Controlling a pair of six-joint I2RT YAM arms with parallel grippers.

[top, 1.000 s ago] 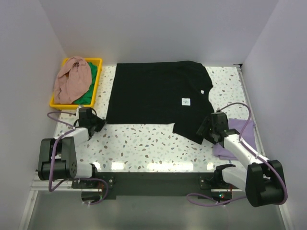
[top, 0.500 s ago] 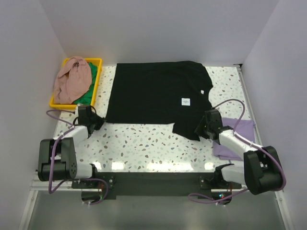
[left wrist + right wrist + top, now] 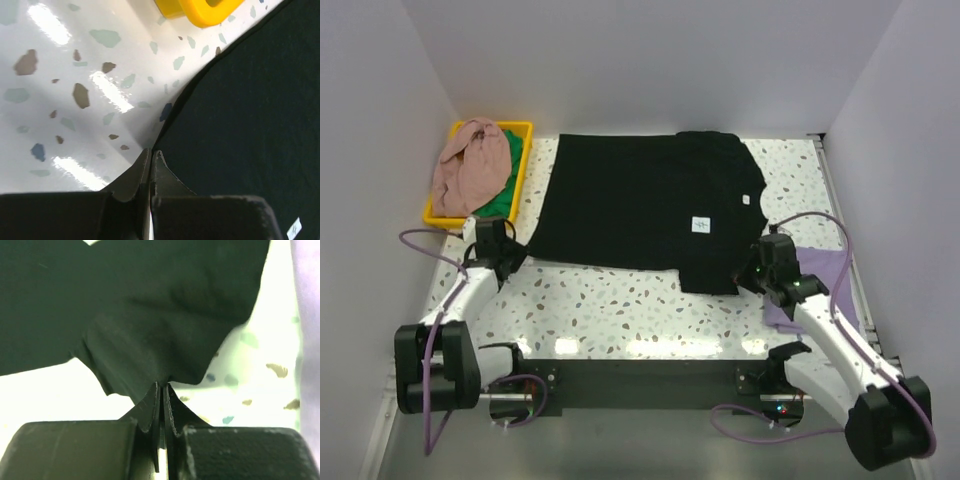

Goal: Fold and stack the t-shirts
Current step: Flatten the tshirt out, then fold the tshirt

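Left gripper [image 3: 151, 152], jaws pressed together on the hem edge of the black t-shirt [image 3: 250, 125] at its near left corner; right gripper [image 3: 162, 386], jaws clamped on the near right corner, where the cloth puckers into a gathered point. The black t-shirt [image 3: 640, 205] lies spread flat across the middle of the speckled tabletop [image 3: 620, 300]. It carries a small white label [image 3: 700, 224] whose print is too small to read; the left wrist view catches only one corner of it [image 3: 295, 227]. The right wrist view shows the gathered folds at the grip and, at its right edge, a strip of the lavender t-shirt [image 3: 307, 315]. The overhead view shows that shirt [image 3: 828, 270] lying beside the right arm, and the yellow bin [image 3: 524, 165] at far left holding the pink t-shirt [image 3: 472, 165] over the green t-shirt [image 3: 500, 205].
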